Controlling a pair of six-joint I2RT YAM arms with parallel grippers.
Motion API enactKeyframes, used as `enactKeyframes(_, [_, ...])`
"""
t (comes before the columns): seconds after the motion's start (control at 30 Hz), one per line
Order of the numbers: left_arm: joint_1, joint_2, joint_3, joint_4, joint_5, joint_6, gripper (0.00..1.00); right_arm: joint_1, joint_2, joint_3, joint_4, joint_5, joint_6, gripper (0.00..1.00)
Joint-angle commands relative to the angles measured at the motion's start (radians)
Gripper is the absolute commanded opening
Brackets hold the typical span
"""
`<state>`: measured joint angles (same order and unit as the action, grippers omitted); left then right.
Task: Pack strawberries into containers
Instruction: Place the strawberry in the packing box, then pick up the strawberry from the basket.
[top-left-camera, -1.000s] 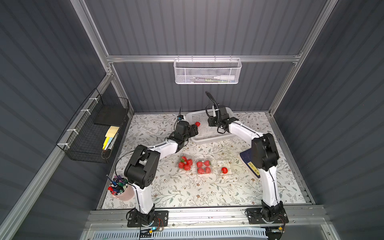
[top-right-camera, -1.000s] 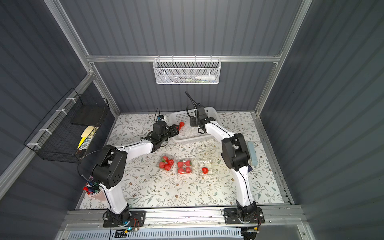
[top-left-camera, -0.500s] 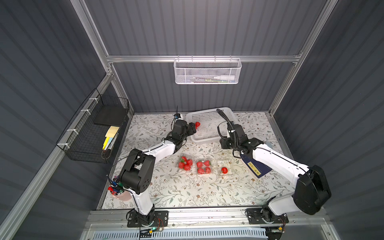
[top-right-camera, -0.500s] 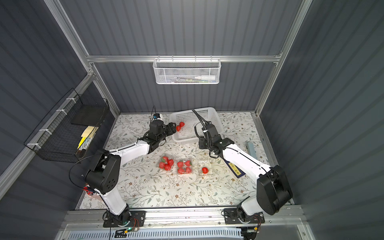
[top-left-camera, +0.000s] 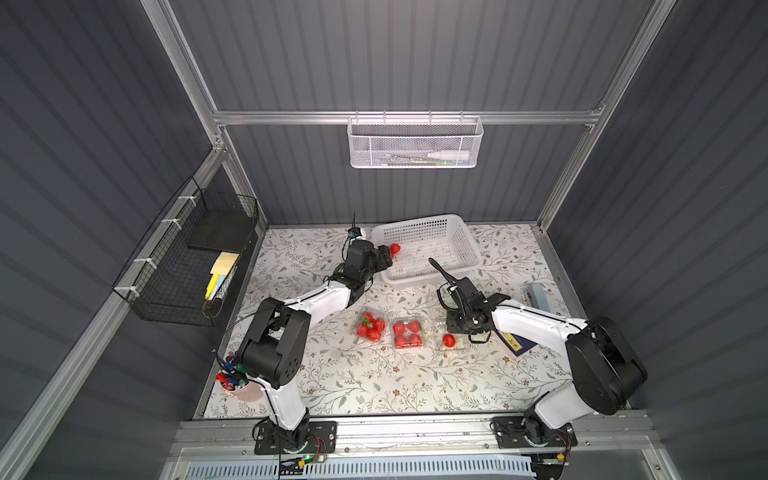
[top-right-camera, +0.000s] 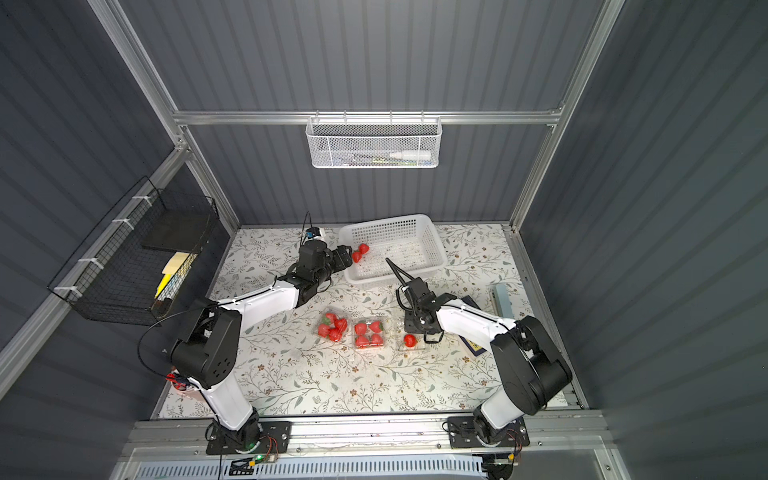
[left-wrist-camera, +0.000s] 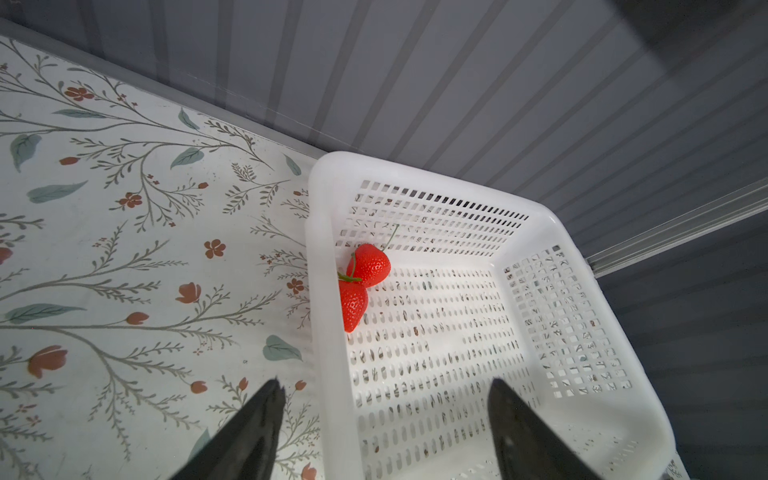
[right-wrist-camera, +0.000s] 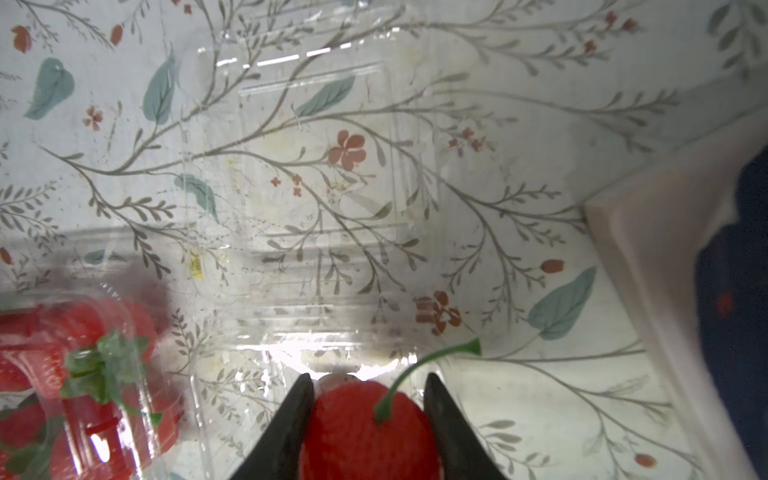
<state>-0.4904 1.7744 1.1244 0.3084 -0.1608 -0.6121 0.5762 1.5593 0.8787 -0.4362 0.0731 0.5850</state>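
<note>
Left hand (left-wrist-camera: 385, 382) hangs wide open and empty over the rim of the white basket (left-wrist-camera: 328, 374), where two strawberries (left-wrist-camera: 361, 282) lie together. Two containers (top-left-camera: 424, 322) on the worktop (top-left-camera: 374, 386) are filled with berries (top-left-camera: 405, 340). Right hand (right-wrist-camera: 368, 376) grips a stemmed strawberry (right-wrist-camera: 361, 432) over the third container (right-wrist-camera: 316, 187).

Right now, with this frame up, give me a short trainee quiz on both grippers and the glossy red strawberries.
1. True or false: the left gripper is shut on a strawberry.
2. How many glossy red strawberries lie in the white perforated plastic basket? A none, B two, C five.
3. Fill in: the right gripper, at the transparent plastic clamshell container, holds a ____.
Key: 1 false, its jaws stand open and empty. 2 B. 3 strawberry.
</note>
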Motion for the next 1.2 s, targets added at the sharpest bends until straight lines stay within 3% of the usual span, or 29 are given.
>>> enactKeyframes(0.0, [-0.004, -0.023, -0.007, -0.015, -0.015, 0.009, 0.8, 0.008, 0.002, -0.002, -0.012, -0.009, 0.018, 0.5])
enactKeyframes(0.13, [-0.002, -0.016, -0.001, -0.018, -0.02, 0.012, 0.82, 0.008, -0.032, 0.02, -0.068, 0.011, 0.006, 0.57])
enactKeyframes(0.43, [0.004, -0.005, 0.006, -0.021, -0.028, 0.018, 0.83, 0.007, -0.076, 0.163, -0.156, 0.03, -0.027, 0.58])
enactKeyframes(0.6, [0.006, 0.0, -0.001, -0.013, -0.031, 0.016, 0.83, 0.005, -0.047, 0.267, -0.044, 0.074, -0.107, 0.59])
enactKeyframes(0.73, [0.006, 0.016, 0.008, -0.02, -0.017, 0.014, 0.83, 0.001, 0.099, 0.486, 0.086, 0.062, -0.203, 0.6])
enactKeyframes(0.97, [0.007, 0.023, 0.001, -0.025, -0.053, 0.012, 0.83, -0.044, 0.498, 0.942, 0.065, -0.001, -0.306, 0.61])
enactKeyframes(1.17, [0.007, 0.072, 0.015, -0.013, -0.048, 0.009, 0.82, -0.086, 0.798, 1.253, 0.047, -0.075, -0.305, 0.61])
